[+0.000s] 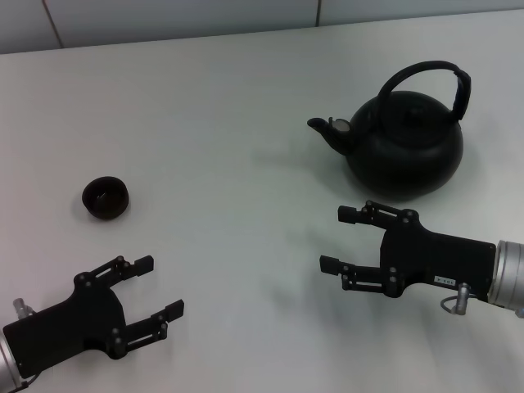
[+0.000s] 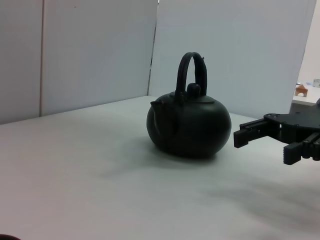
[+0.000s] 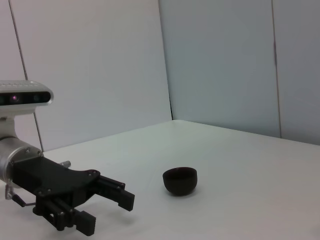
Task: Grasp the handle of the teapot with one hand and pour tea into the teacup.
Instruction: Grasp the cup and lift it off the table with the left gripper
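The matte black teapot (image 1: 405,151) stands at the back right of the white table, its spout pointing toward the robot's left. Its black arched handle (image 1: 427,75) stands upright over the lid. The tiny dark teacup (image 1: 106,198) sits alone at the left. My right gripper (image 1: 337,240) is open and empty, hovering just in front of the teapot without touching it. My left gripper (image 1: 161,286) is open and empty, near the front left, in front of the cup. The left wrist view shows the teapot (image 2: 190,122), its handle (image 2: 192,65) and the right gripper (image 2: 263,145). The right wrist view shows the teacup (image 3: 180,180) and the left gripper (image 3: 107,214).
The white table (image 1: 246,98) bears only the teapot and the cup. A light panelled wall (image 1: 164,20) runs along the table's far edge. A wide bare stretch lies between the cup and the teapot.
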